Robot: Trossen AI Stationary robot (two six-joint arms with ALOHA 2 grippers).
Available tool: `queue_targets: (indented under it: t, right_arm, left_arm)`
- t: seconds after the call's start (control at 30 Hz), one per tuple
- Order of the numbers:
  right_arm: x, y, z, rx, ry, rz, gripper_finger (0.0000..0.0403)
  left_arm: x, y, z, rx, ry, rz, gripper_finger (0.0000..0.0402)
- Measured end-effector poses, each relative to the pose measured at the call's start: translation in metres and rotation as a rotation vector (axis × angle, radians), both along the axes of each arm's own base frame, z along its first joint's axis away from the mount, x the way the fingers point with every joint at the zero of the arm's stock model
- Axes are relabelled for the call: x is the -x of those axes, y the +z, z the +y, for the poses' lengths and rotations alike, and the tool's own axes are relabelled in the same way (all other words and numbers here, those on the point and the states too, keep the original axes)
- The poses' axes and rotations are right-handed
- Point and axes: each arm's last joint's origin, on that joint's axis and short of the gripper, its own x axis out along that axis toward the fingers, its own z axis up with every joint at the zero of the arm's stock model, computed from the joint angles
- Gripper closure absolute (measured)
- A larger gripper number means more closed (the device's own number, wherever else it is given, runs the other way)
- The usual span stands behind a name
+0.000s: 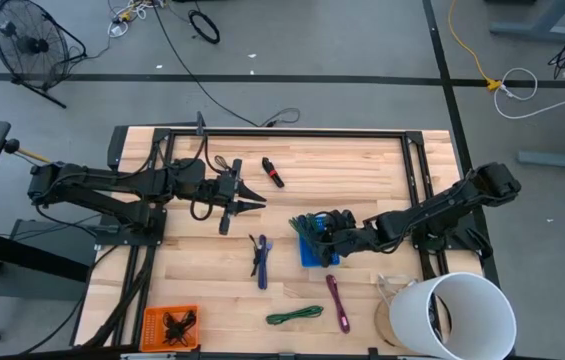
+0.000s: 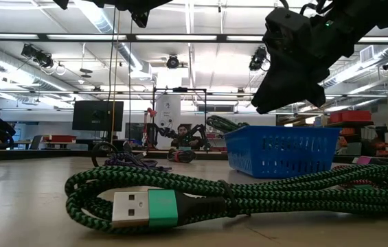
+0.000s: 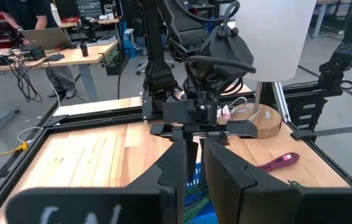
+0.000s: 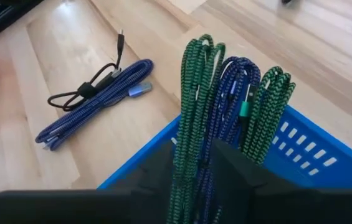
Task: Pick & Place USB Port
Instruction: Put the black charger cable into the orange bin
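- The right gripper (image 1: pixel 324 238) hangs over the blue basket (image 1: pixel 307 255), which sits on the wooden table (image 1: pixel 362 170) at about four o'clock from the centre.
- In the right wrist view, a bundle of green braided cables (image 4: pixel 195 112) and a blue braided cable (image 4: pixel 228 93) stands up between this gripper's dark fingers (image 4: pixel 238 171), above the basket's slotted wall (image 4: pixel 313 155).
- The fingers flank the bundle, but whether they clamp it or stand loose I cannot tell.
- The left gripper (image 1: pixel 259 203) hovers at about nine o'clock from the centre, pointing toward the right arm.
- Its fingers (image 3: pixel 179 165) lie almost together with a thin gap between them and nothing held.
- A coiled blue cable (image 1: pixel 261 260) lies on the table just at nine o'clock of the basket, with a thin black cable (image 4: pixel 85 87) beside it.
- A red and black plug-like item (image 1: pixel 273 172) lies at twelve o'clock, near the far edge.
- A green cable (image 1: pixel 295 316) lies at six o'clock, a purple cable (image 1: pixel 337 302) just to its right.
- In the low view the green cable's USB plug (image 2: pixel 132 208) lies in the foreground, metal end facing nine o'clock.
- An orange bin (image 1: pixel 171 325) holding dark items sits at seven o'clock.
- A white-shaded lamp (image 1: pixel 457 315) stands at five o'clock.
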Motion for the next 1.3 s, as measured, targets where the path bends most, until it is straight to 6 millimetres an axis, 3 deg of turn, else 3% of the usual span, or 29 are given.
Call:
queue_targets:
  t: [0.27,0.47,0.7,1.13,1.3]
  right_arm:
    - [-0.002,0.002,0.000,0.034,0.021,-0.019,0.0259]
    - [-0.006,0.005,0.006,-0.009,0.193,-0.041,0.0258]
    - [-0.011,0.011,0.001,0.070,0.144,-0.113,0.0265]
    - [-0.026,0.018,-0.088,0.197,0.015,-0.129,0.0271]
    - [-0.026,0.018,-0.110,0.195,0.010,-0.122,0.0271]
  left_arm:
    - [0.000,0.000,0.000,0.000,0.000,0.004,0.0340]
    - [0.000,-0.001,0.000,0.000,0.000,0.015,0.0340]
    - [0.000,-0.002,0.000,0.001,0.000,0.019,0.0340]
    - [0.001,-0.004,0.000,-0.001,0.011,0.042,0.0340]
    - [0.002,-0.011,0.007,-0.080,0.190,0.116,0.0340]
